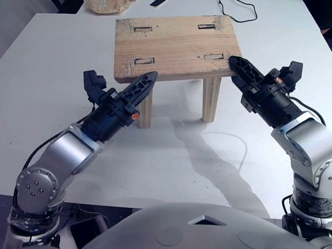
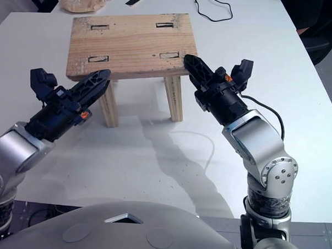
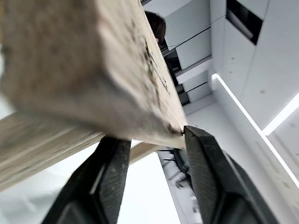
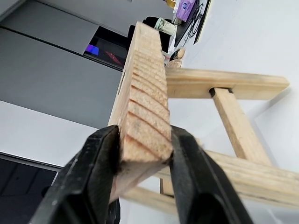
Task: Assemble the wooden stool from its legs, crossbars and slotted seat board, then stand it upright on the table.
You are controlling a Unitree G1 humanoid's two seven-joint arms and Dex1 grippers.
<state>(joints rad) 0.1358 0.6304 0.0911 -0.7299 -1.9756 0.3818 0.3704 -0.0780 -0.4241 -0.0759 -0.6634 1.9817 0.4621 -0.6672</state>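
The wooden stool [image 1: 175, 45] stands upright on the white table [image 1: 52, 70], its slotted seat board on top and two front legs [image 1: 211, 99] showing beneath. My left gripper [image 1: 148, 79] is at the seat's front left corner. In the left wrist view the board's edge [image 3: 93, 84] is between its fingers, which are just starting to open. My right gripper [image 1: 235, 62] is at the front right corner, shut on the seat board's end [image 4: 145, 121]. A crossbar [image 4: 229, 84] and a leg [image 4: 238, 126] show behind it.
A bag of pale lumpy items [image 1: 108, 0] lies at the table's far edge behind the stool. Black cables [image 1: 237, 14] trail across the back right. Bare table stretches in front of the stool and to both sides.
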